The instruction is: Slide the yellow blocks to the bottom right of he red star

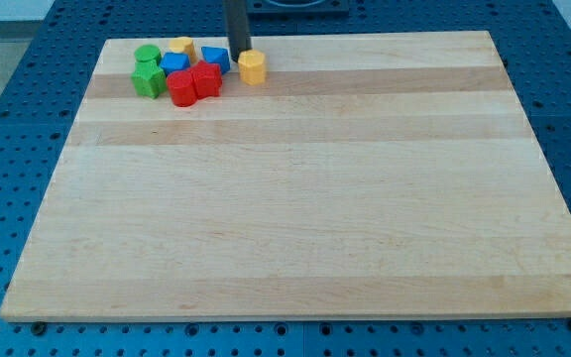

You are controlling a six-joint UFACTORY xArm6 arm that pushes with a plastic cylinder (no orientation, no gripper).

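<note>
The wooden counter (295, 198) carries one tight cluster at the view's top left, with my tip (239, 53) set between the blue block (215, 59) and the yellow hexagonal block (253, 67), touching or nearly so. I have no gripper, only the rod. The second yellow block (182, 46) sits behind the cluster, and pushing it toward the red star (181, 87) risks dragging blue and green blocks (148, 75) along.

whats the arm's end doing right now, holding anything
No gripper: my tip holds nothing and stands just left of the yellow block, beside the blue block.
</note>
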